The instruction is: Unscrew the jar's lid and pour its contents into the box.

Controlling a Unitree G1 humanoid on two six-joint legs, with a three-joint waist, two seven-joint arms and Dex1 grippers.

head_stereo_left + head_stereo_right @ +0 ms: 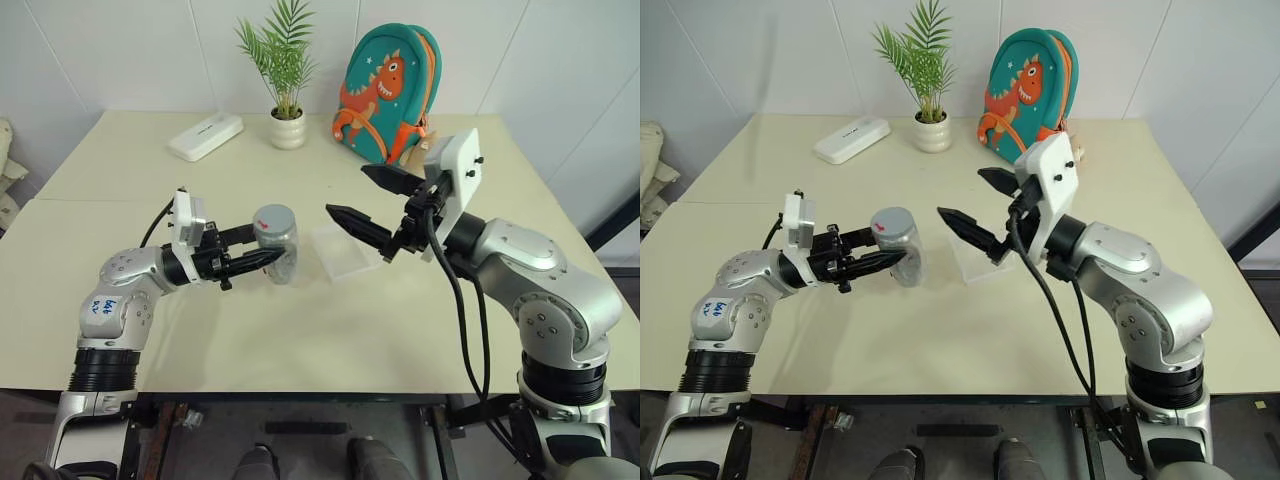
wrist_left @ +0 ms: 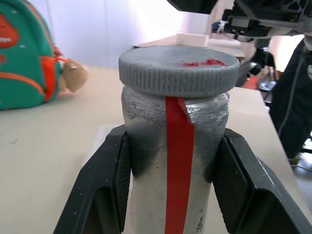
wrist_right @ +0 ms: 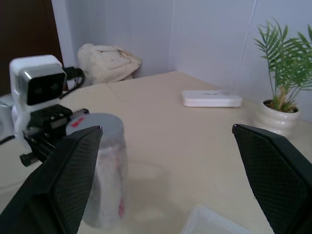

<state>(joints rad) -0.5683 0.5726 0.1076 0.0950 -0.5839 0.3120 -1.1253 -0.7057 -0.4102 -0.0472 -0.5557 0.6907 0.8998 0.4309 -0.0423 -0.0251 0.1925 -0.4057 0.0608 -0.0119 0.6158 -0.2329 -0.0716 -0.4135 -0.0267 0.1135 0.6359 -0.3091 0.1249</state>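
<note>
Now the left gripper [image 1: 262, 256] pinches the upright jar [image 1: 277, 243], its lid [image 2: 179, 68] on, probably just ahead of the spread right gripper [image 1: 350, 200], the nearer free one.

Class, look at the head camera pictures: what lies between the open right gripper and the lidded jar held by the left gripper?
A clear plastic box: in the left eye view it sits on the table in the gap between the right gripper and the jar.
</note>
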